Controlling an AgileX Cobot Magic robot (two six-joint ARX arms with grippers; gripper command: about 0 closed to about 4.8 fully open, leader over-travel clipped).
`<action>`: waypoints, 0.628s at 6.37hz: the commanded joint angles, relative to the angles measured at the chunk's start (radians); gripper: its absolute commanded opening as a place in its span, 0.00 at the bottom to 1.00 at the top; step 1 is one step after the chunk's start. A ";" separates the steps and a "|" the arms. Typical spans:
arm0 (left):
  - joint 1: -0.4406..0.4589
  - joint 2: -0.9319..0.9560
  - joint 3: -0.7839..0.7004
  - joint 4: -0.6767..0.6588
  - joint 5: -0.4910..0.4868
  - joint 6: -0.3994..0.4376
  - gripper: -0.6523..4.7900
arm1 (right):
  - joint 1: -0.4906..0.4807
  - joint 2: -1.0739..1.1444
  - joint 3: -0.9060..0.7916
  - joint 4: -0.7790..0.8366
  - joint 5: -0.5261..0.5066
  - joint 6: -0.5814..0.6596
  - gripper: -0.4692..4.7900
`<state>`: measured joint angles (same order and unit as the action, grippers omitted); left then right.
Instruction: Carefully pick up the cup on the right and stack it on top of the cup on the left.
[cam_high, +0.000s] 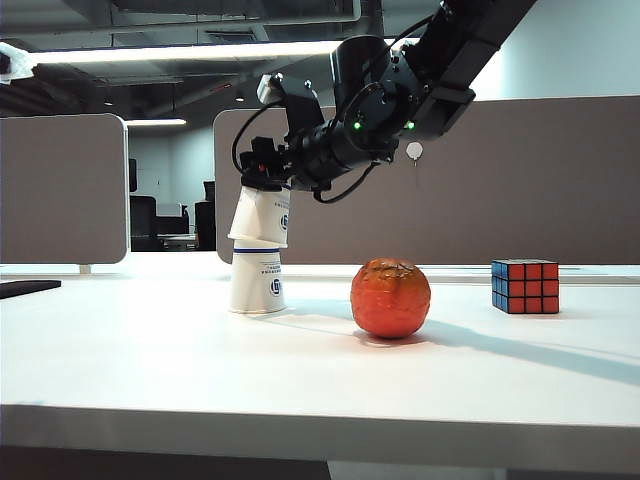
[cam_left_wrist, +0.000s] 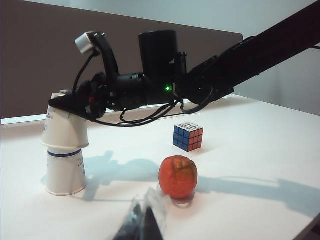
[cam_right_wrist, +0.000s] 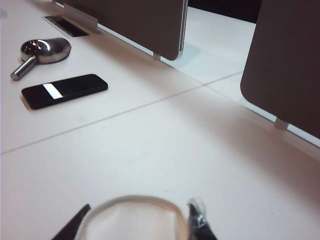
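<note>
Gripping the upper white paper cup (cam_high: 262, 218) in my right pincer (cam_high: 258, 176), I am tilting it onto the lower white paper cup (cam_high: 257, 282) beside the orange fruit (cam_high: 390, 297); my left pincer (cam_left_wrist: 142, 220) is idling near that fruit, shut and empty.

No legible text in any view. Lower paper cup (cam_high: 257, 282) and upper paper cup (cam_high: 262, 218) each carry a small blue logo, too small to read. Black phone (cam_right_wrist: 64, 90) shows a blank white bar only.
</note>
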<state>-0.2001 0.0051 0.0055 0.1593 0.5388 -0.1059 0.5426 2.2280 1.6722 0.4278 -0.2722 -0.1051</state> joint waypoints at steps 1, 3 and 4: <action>0.000 0.000 0.002 0.007 0.000 -0.003 0.11 | 0.002 0.010 0.005 0.008 0.006 -0.001 0.47; 0.000 0.000 0.002 0.007 0.000 -0.003 0.11 | 0.002 0.011 0.005 -0.007 0.008 -0.002 0.47; 0.000 0.000 0.002 0.007 0.000 -0.003 0.11 | 0.002 0.022 0.005 -0.014 0.007 -0.001 0.47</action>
<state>-0.2001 0.0051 0.0055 0.1593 0.5388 -0.1062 0.5426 2.2452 1.6722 0.4110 -0.2646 -0.1051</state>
